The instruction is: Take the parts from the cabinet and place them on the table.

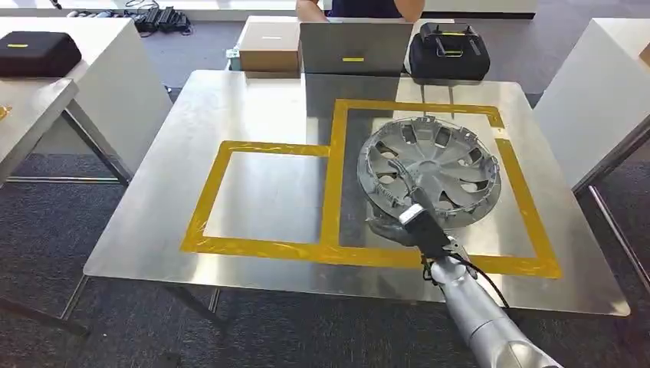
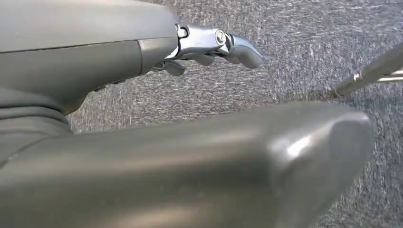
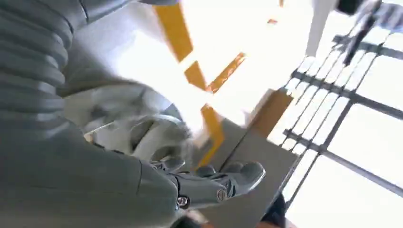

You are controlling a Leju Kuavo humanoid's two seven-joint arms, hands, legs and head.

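The wheel cover (image 1: 429, 175), a silver multi-spoke part, lies inside the larger of two yellow tape outlines (image 1: 337, 184) on the steel bench (image 1: 192, 115), hollow side up with its clips showing round the rim. Its left edge sits just beside the tape strip that divides the two outlines.

The right robot hand (image 1: 400, 224) is at the cover's near rim, fingers open over the edge, not gripping it; the right wrist view shows the fingers nearly straight over pale, blurred parts of the cover (image 3: 142, 133). The silver right arm runs up from the lower right corner of the head view.

The left robot hand (image 2: 209, 45) hangs over grey carpet (image 2: 294, 47), holding nothing, fingers slightly curled but apart.

At the bench's far edge stand a cardboard box (image 1: 268, 46), a grey laptop (image 1: 354, 47) and a black case (image 1: 449, 50). A person (image 1: 360, 8) sits behind the laptop. White tables flank the bench; another black case (image 1: 37, 52) rests on the left one.
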